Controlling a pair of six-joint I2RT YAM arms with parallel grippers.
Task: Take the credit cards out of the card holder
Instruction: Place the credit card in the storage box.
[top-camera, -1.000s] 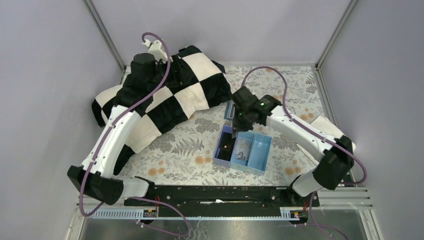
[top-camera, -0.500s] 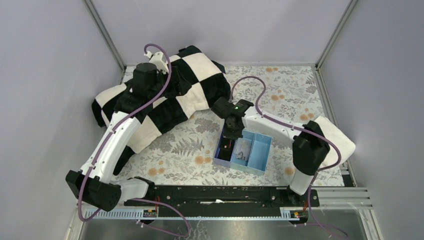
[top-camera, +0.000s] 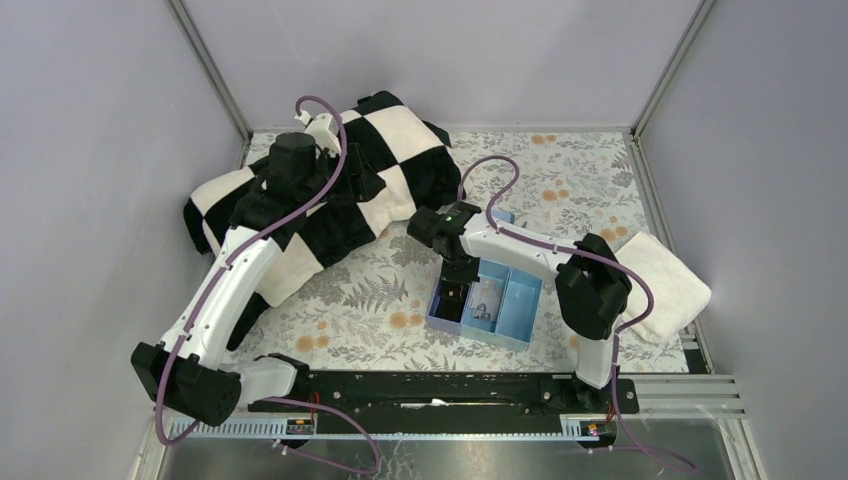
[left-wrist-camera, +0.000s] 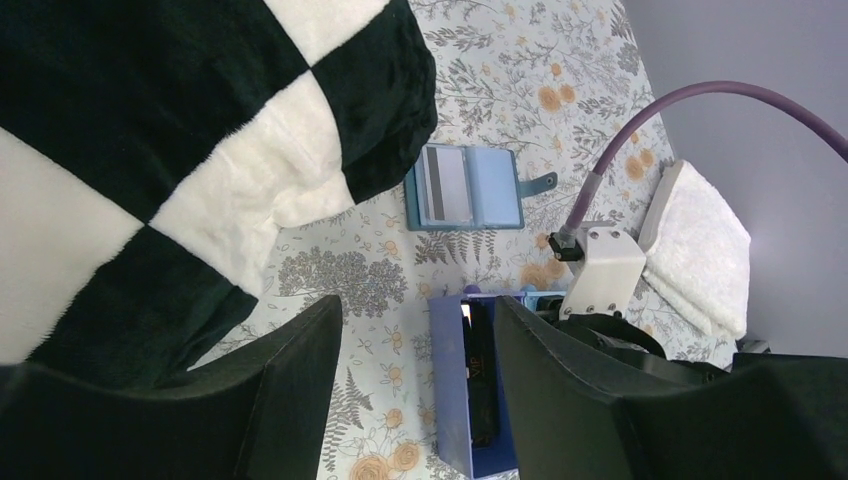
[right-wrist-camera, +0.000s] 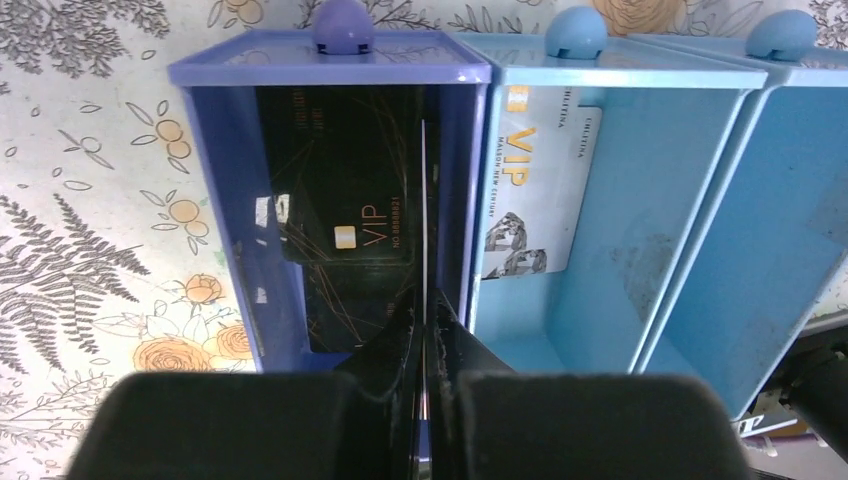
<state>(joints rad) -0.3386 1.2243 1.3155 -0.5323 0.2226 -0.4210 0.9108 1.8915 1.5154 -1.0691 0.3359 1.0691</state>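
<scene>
Two arms are reaching over a floral desk (top-camera: 380, 290) in the top view. The left arm (top-camera: 240, 270) is stretching across a black-and-white checkered blanket (top-camera: 400, 130), and the right arm (top-camera: 530, 250) is bending inward toward a three-compartment blue tray (top-camera: 522, 298). The right claw (top-camera: 455, 288) is dipping into the tray's darker left compartment. Only a blue corner of the card holder (top-camera: 503, 215) is showing past that arm, just beyond the tray. A folded white towel (top-camera: 665, 285) is lying near the desk's right edge.

From the left wrist, the left claw (left-wrist-camera: 420, 400) is hanging with its jaws standing apart and nothing between them. The card holder is lying open and flat on the desk, well ahead of this claw and just beside the blanket's corner. A grey card (left-wrist-camera: 448, 187) is sitting in its left panel. The tray's dark-blue compartment is showing between the two fingers, nearer than the holder.

From the right wrist, the right claw is pinching shut on a thin card (right-wrist-camera: 424, 200) seen edge-on. That card is standing upright inside the dark-blue compartment, close to its right wall. A black VIP card (right-wrist-camera: 345, 230) is lying on that compartment's floor, left of the pinched card. A white VIP card (right-wrist-camera: 535, 180) is lying in the middle compartment, right of the claw.
</scene>
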